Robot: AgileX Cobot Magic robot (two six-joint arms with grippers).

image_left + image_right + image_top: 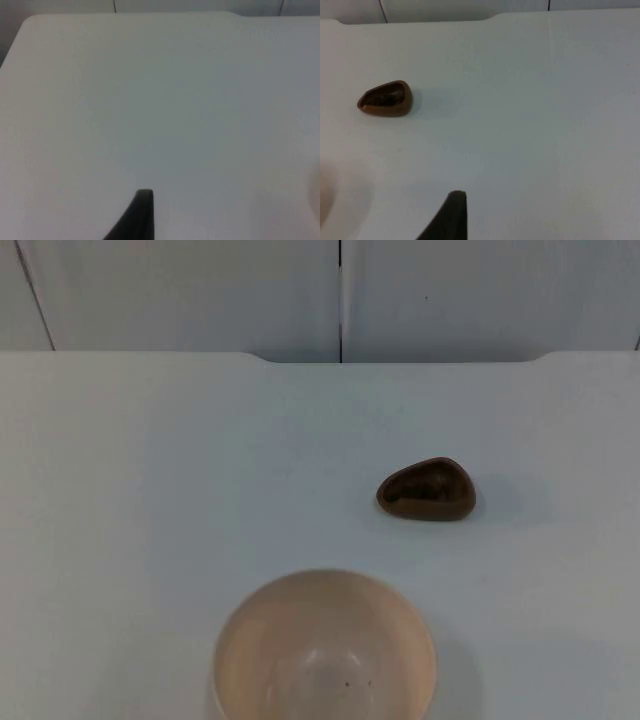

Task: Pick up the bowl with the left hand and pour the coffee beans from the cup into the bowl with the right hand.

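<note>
The left gripper (136, 220) waits over bare table, its grip unreadable, like the right gripper's (449, 220); nothing is grasped yet; next it must reach the bowl (325, 650); the cup (426, 490) stands apart.

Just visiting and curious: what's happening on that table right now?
Both arms waiting, off the bowl and brown cup. Cup holds beans, stands apart beyond bowl. Nothing between them on the table.

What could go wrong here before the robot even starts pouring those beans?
The brown cup is small with a rounded, uneven shape, so the right gripper's fingertip may slip on it or tip it, spilling the dark beans inside. The bowl is smooth, wide and sits at the near edge of the table; the left gripper's fingertip must catch its thin rim, and a poor grip could push it off.
</note>
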